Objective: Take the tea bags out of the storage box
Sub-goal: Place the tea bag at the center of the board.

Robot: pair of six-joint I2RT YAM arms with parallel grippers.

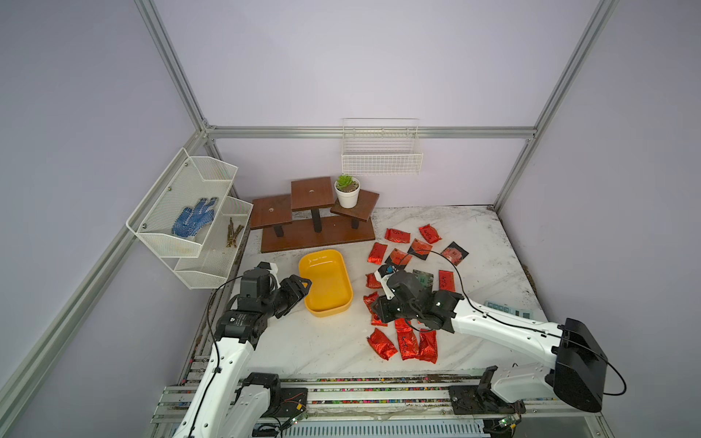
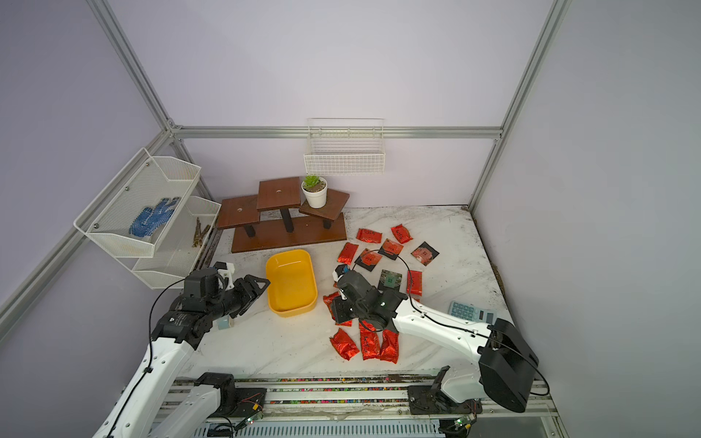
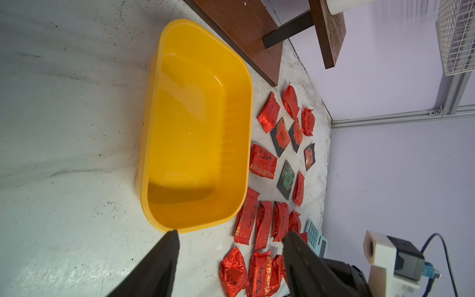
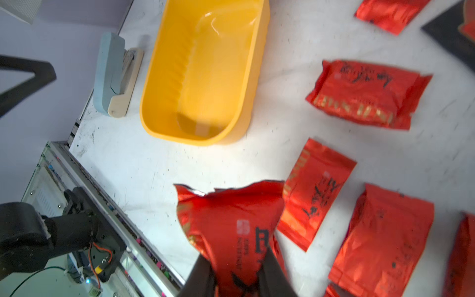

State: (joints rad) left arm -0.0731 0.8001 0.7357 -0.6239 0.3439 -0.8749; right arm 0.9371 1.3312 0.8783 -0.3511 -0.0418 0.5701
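Tea bags point(image 1: 406, 343) are lying outside storage box point(image 1: 326, 280). Right gripper point(image 4: 235, 254) is pinching one sachet point(image 4: 231, 221), maybe lifted; left gripper point(image 3: 231, 232) is hanging open.

Left arm point(image 1: 223, 364) is extended, wrist level. Left gripper point(image 3: 230, 235) has its jaws standing wide apart with nothing between them, and both dark fingers point(image 3: 164, 259) are in view. Right arm point(image 1: 504, 328) is stretched out low, wrist folded downward. Right gripper point(image 4: 236, 270) has its jaws drawn close on a red sachet point(image 4: 231, 218), which projects ahead of the fingertips.
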